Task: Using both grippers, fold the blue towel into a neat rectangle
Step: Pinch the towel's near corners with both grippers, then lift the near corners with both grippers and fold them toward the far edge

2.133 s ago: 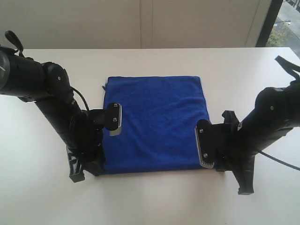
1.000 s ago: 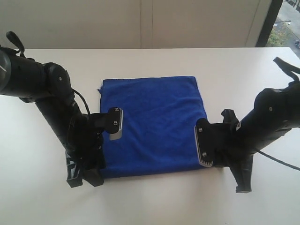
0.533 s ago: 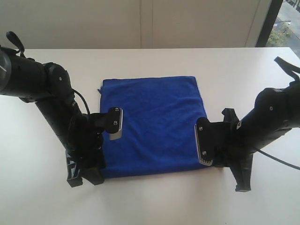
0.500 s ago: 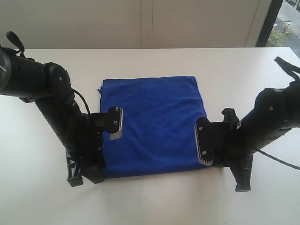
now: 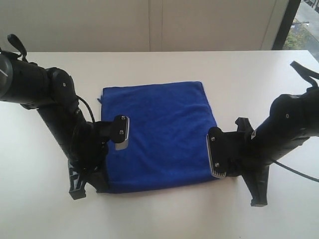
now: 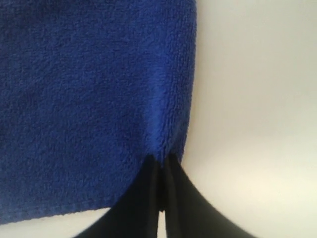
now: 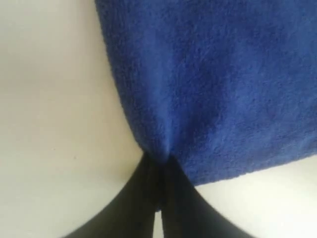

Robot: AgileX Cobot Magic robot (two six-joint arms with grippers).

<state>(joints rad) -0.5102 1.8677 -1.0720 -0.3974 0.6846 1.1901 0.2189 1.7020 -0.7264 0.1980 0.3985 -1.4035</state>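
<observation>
The blue towel [image 5: 159, 132] lies flat on the white table [image 5: 249, 79] as a near-square, slightly skewed. My left gripper [image 5: 95, 185] is down at its near left corner. In the left wrist view the left gripper [image 6: 161, 159] is shut, pinching the blue towel [image 6: 89, 89] at its side edge close to the corner. At the near right corner is my right gripper [image 5: 237, 175]. In the right wrist view the right gripper [image 7: 159, 159] is likewise shut on the edge of the blue towel [image 7: 218, 84]. In the exterior view both sets of fingertips are hidden under the arms.
A pale wall [image 5: 149, 25] runs behind the table's far edge, with a window [image 5: 304, 25] at the far right. Bare tabletop lies beyond the towel and in front of it. A black part of my right arm shows at the right edge.
Both grippers have shut on the towel's near corners. The towel has shifted left, its far edge skewing leftward and its near left corner bunching at the left gripper.
</observation>
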